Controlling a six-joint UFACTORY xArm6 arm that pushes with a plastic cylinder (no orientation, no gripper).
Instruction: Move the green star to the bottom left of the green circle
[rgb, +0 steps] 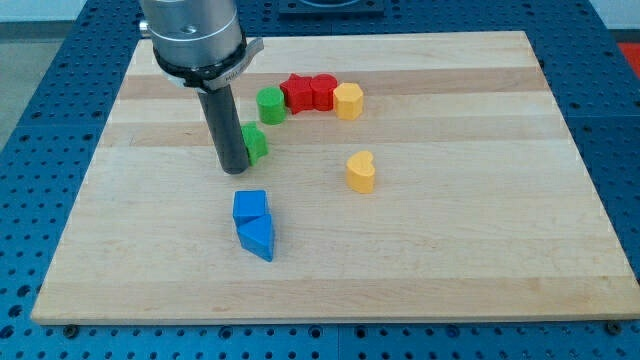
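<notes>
The rod's tip (234, 168) sits pressed against, I think, the green star (255, 143) just right of it, below-left of the green circle (269, 103); another shove could knock it past.

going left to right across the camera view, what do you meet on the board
my tip → green star → green circle → red blocks → yellow block → yellow heart. The blue blocks overlap the tip and star in order, so left out.
</notes>
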